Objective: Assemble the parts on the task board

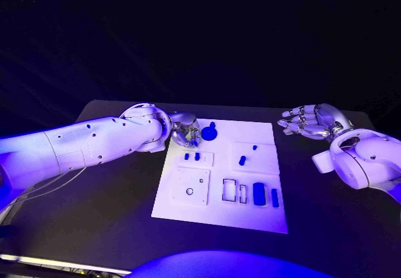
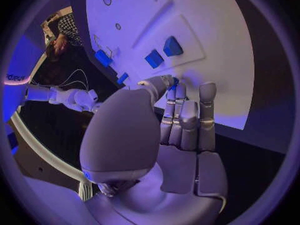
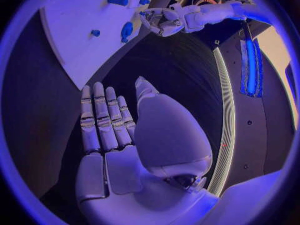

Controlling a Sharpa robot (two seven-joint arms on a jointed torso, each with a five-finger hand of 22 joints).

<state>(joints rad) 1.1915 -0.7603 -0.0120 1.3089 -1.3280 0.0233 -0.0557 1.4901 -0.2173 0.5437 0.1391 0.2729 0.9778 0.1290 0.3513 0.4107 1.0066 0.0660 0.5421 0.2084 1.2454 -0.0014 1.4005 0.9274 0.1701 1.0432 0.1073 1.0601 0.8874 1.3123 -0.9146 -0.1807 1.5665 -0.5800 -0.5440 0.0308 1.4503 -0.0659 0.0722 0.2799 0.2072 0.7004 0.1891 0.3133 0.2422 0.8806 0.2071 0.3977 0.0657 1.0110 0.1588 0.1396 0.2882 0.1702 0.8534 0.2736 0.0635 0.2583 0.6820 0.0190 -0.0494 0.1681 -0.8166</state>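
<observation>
Left hand (image 1: 185,132) is seen at the far left corner of the board (image 1: 219,217), its fingers (image 2: 180,116) drawn together; a small blue part (image 2: 174,82) is pinched at the fingertips, as the left wrist view shows. Right hand (image 1: 309,121) is held over the dark tabletop (image 1: 334,231) just off the board's far right corner, fingers straight and slightly apart, nothing in it. The white board is laid in the middle of the tabletop. A round blue part (image 1: 209,133) stands beside the left hand. Two small pegs (image 1: 192,156) sit nearer, and two bars (image 1: 266,195) lie at the near right.
</observation>
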